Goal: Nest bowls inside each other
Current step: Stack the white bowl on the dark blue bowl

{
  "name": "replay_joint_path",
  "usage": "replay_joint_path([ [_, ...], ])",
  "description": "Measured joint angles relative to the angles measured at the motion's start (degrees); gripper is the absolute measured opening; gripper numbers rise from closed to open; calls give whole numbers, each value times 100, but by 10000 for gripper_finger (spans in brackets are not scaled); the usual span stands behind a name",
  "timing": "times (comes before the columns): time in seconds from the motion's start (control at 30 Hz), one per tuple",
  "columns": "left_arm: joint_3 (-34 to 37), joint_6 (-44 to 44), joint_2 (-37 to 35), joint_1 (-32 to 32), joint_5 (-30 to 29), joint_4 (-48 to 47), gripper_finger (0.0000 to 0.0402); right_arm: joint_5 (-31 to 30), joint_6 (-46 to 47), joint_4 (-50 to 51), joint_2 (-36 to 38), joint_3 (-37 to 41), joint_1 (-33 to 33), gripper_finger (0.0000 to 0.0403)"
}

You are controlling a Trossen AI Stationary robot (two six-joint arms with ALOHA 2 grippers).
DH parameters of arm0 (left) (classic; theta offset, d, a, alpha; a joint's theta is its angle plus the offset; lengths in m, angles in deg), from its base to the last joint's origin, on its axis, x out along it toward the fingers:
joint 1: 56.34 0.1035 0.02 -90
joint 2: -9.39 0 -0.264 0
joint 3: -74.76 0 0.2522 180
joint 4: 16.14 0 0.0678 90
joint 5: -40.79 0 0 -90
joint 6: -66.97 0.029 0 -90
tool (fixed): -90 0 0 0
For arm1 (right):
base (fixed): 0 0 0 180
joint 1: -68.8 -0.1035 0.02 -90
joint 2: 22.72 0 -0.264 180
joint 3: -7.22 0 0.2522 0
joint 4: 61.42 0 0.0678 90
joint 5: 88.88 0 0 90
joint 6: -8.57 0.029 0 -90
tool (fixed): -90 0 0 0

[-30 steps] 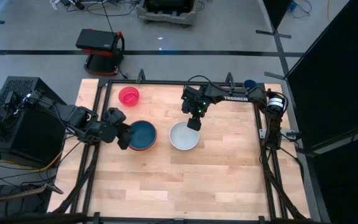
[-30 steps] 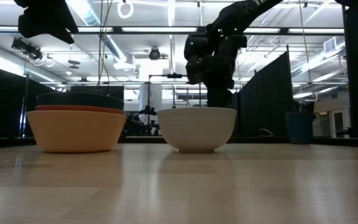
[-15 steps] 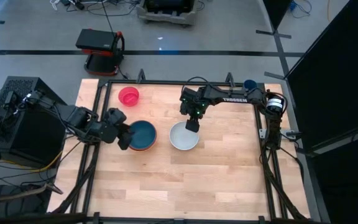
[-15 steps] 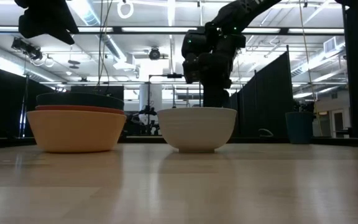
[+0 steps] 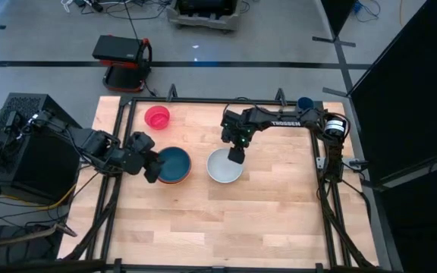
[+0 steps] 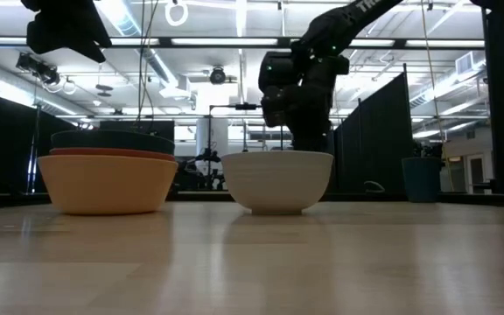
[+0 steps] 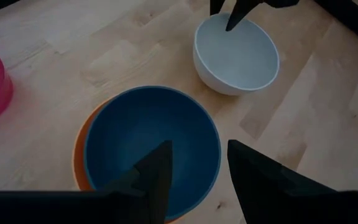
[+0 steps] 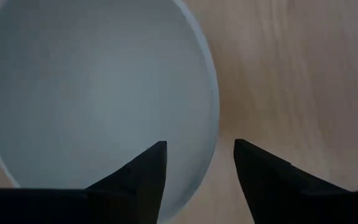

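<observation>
white bowl: white bowl (image 8: 98, 93) sits upright on the table (image 5: 264, 220), its far rim wall running between the right gripper (image 8: 194, 165) fingers, one finger inside the bowl, one outside.
right fingers: apart with a narrow gap straddling the rim; no contact visible, so not gripping yet as far as I can tell.
handling: judged light, stiff, thin-walled plastic; smooth and likely slippery, not fragile. A rim pinch is the only sensible hold; expect the bowl to tilt once it hangs from one edge.
stack: teal-blue bowl (image 7: 154, 146) nested on top of the red bowl (image 6: 112, 153) and orange bowl (image 6: 103, 184), directly ahead of the left gripper (image 7: 197, 180) fingertips.
left fingers: partly open, holding nothing, hovering over the near edge of the stack.
pink bowl: pink bowl (image 5: 157, 117) well apart from both grippers, alone near the table's back edge.
writing: "TROSSEN" in white on the right arm (image 5: 287, 120) link; no labels or marks readable on any bowl.
risk: rim slipping out of the pinch on lift.
</observation>
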Motion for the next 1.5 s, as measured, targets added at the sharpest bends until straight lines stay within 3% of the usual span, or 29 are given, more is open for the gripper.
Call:
replay_joint_path([
  [0.1,0,0,0,2,-2,0,143,21,6,-14,0,132,-2,159],
  [0.73,0,0,0,2,-2,0,143,646,292,-276,-2,251,0,1],
  [0.97,0,4,-2,0,-7,168,142,508,459,-535,209,250,14,0],
  [1.1,0,10,2,2,-76,287,139,65,591,-760,453,121,9,0],
  [1.5,0,38,168,159,-1301,752,108,-2176,557,-1843,909,-411,-325,0],
])
